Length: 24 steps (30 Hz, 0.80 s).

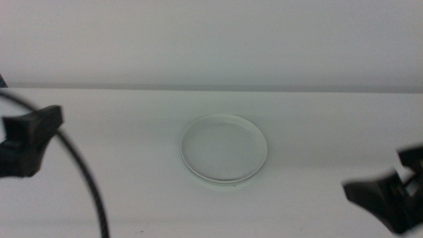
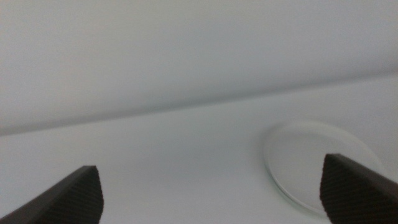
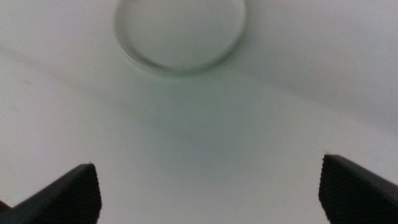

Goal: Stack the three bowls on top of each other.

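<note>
A: Where are the bowls?

B: They sit as one stack (image 1: pixel 224 148) in the middle of the counter (image 1: pixel 132 132). From above it reads as a single pale, faintly green round dish with a low rim; how many layers are in it I cannot tell, though the rim looks doubled at its near edge.

A: And the left claw (image 1: pixel 30 139)?

B: At the left edge of the middle view, well apart from the stack, with a dark cable (image 1: pixel 86 178) curving down past it. Its own camera shows the two jaws spread wide, nothing between them but bare counter, and the stack (image 2: pixel 317 165) lies beyond, toward one jaw.

A: The right one?

B: The right claw (image 1: pixel 390 195) is low at the right edge, also well clear of the stack. In its wrist view the jaws stand far apart and hold nothing; the stack (image 3: pixel 180 34) lies ahead of it, across an open stretch of counter.

A: Is anything touching the stack?

B: No. It rests flat on the counter, alone, between the two claws.
</note>
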### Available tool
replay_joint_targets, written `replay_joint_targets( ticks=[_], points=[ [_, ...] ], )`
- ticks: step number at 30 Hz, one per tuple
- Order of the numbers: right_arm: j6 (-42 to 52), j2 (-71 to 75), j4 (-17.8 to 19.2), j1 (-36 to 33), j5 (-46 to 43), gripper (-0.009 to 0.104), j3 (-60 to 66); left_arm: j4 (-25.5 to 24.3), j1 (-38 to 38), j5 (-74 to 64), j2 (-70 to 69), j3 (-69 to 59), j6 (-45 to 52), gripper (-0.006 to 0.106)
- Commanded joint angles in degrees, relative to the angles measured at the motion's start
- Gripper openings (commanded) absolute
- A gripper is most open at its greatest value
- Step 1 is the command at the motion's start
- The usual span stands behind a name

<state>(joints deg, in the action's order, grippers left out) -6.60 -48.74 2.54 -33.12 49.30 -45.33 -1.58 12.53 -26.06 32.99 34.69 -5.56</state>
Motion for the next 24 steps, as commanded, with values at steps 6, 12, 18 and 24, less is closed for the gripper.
replay_joint_targets(
  ticks=[6,12,18,24],
  points=[
    [0.00,17.03,1.33,4.03,-10.04,0.093,17.43,0.05,-7.83,8.06,-15.50,-17.12,-0.30,0.094],
    [-0.20,29.84,8.00,4.77,-16.15,0.093,25.03,0.32,-9.77,7.83,-23.92,-25.06,-0.30,0.094],
    [-0.20,36.75,5.07,14.72,-20.50,0.093,31.01,2.94,-9.77,9.43,-28.53,-31.80,-0.30,0.094],
    [-0.20,41.14,-0.34,28.15,-36.51,0.093,39.46,2.84,-9.77,11.23,-33.05,-36.98,-0.30,0.094]
  ],
)
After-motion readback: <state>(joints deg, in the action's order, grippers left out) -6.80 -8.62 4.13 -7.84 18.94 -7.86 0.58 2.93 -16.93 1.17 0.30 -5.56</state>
